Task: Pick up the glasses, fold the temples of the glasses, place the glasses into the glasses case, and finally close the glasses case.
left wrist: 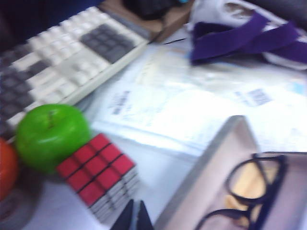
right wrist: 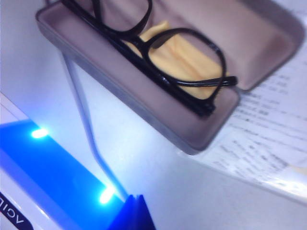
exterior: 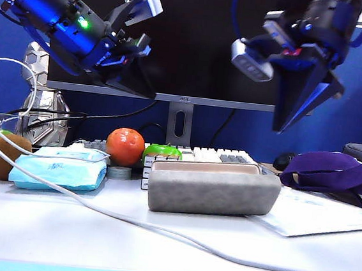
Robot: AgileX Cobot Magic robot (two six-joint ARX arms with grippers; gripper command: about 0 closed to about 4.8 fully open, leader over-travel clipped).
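The glasses case sits open mid-table, grey outside, its beige-lined lid raised behind. The black-framed glasses lie inside the case on a yellow cloth; the temples seem to lie folded along the frame. The left wrist view shows the glasses in the case too. Left gripper hangs shut and empty high above the table's left; its tips are over bare table beside the case. Right gripper is shut, empty, high on the right; its tips are off the case's front.
A puzzle cube, green apple, orange ball and keyboard stand behind the case. Light-blue tissue pack and kiwi sit left. A white cable crosses the front. Papers and purple cloth lie right.
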